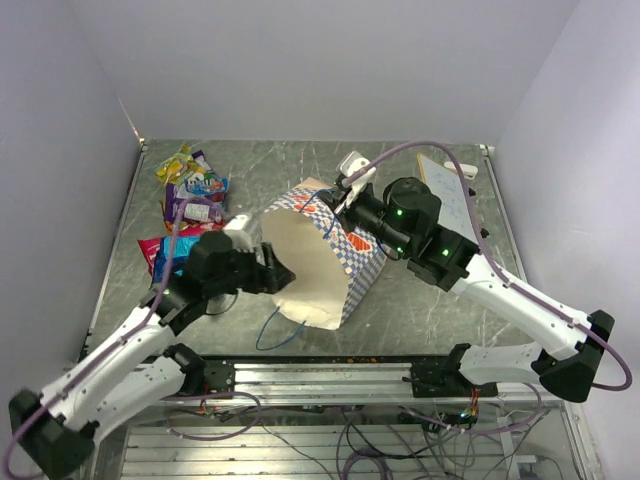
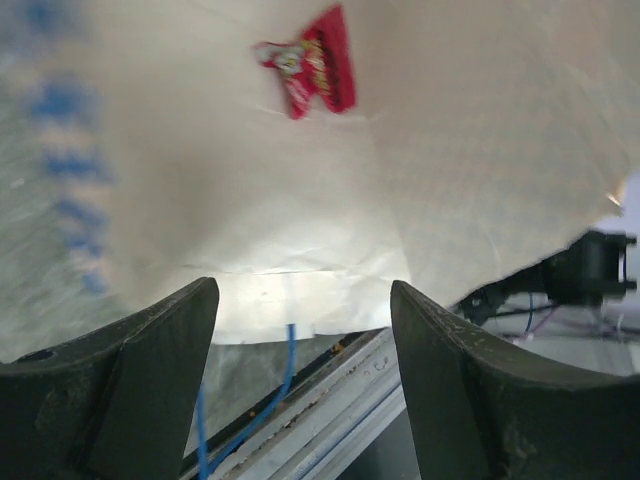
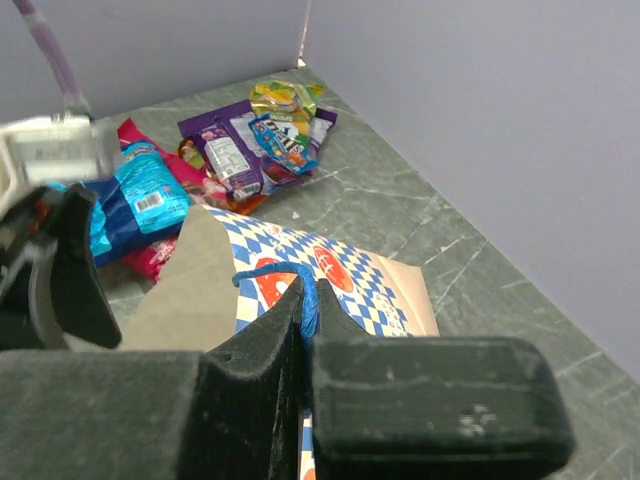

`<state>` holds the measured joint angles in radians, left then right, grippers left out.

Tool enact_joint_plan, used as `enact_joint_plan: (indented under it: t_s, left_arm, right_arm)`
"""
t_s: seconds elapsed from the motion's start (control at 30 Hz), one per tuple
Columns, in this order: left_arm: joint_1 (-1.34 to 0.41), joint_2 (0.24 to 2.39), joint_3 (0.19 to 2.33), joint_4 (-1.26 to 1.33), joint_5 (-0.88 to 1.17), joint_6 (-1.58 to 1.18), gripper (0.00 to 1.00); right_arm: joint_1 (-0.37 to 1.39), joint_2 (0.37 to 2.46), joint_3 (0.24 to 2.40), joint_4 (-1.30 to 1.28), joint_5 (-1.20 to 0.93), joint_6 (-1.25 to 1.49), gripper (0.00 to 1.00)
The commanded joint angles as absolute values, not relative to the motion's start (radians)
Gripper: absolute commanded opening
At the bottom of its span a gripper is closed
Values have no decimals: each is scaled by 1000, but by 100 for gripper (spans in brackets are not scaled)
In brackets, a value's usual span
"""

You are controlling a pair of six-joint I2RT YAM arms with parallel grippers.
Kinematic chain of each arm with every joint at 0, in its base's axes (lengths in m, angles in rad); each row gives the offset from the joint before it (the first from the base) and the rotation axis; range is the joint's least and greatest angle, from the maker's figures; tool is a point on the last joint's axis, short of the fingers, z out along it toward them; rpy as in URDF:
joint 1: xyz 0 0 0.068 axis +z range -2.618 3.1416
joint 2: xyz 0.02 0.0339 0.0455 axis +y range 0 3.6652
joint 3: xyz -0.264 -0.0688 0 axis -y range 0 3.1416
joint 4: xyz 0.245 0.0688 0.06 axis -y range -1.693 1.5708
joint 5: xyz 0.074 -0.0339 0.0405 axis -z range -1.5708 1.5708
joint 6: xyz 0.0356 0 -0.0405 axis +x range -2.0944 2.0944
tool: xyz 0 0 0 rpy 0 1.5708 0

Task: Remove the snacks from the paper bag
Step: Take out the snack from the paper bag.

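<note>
**Currently: bag on its side, one red packet visible inside**

We see the paper bag (image 1: 345, 262) lying on its side mid-table, mouth facing near-left. Outside is blue-and-white check with orange marks. Inside is plain cream, and the mouth gapes wide. It looks creased and soft-walled rather than stiff.

Right gripper (image 3: 305, 312) is at the bag's far upper rim. Its fingers are pressed together on a thin blue string handle (image 3: 306, 288), which runs up out of the pinch over the checkered panel.

Left gripper (image 2: 300, 300) sits at the bag mouth, looking in. The jaws are spread wide with nothing between them. The other blue string handle (image 2: 290, 360) hangs loose below the near rim, trailing onto the table (image 1: 420, 300).

In the left wrist view, one red packet (image 2: 312, 62) lies on the cream inner wall deep in the bag, well apart from the fingertips. We can't tell whether there are more behind it.

The snacks (image 1: 190, 200) are piled far-left on the table, just beside the bag. We can make out purple, yellow-green, blue and pink/red wrappers, overlapping. The pile is glossy and the labels are too small to read.
</note>
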<state>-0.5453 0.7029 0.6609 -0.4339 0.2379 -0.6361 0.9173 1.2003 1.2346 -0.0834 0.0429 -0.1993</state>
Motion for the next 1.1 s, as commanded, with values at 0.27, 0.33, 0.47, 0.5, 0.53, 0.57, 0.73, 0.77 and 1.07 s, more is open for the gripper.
enact_joint_plan:
  t_s: [0.27, 0.33, 0.47, 0.5, 0.53, 0.57, 0.73, 0.77, 1.07]
  left_arm:
    - [-1045, 787, 461, 169, -251, -664, 74]
    - [-1087, 864, 422, 306, -285, -649, 74]
    - [-1123, 1090, 389, 527, -323, -637, 75]
    - [-1123, 1145, 390, 569, -335, -636, 75]
    - [-1124, 1192, 400, 596, -344, -632, 75]
    - [-1124, 1245, 414, 624, -345, -617, 75]
    - [-1124, 1450, 495, 710, -383, -588, 71]
    - [-1124, 1483, 506, 737, -394, -583, 70]
    - [-1124, 1776, 676, 854, -492, -478, 74]
  right_arm:
    - [904, 1143, 1241, -88, 110, -148, 0]
    - [903, 1135, 1242, -91, 105, -139, 0]
    - [903, 1138, 1267, -126, 77, -120, 0]
    - [903, 1141, 1274, -136, 64, -116, 0]
    - [903, 1142, 1278, -145, 48, -113, 0]
    - [904, 1144, 1281, -154, 33, -110, 0]
    - [903, 1138, 1268, -167, 5, -98, 0]
    - [904, 1135, 1266, -167, 1, -100, 0]
    - [903, 1163, 1289, -149, -23, -119, 0]
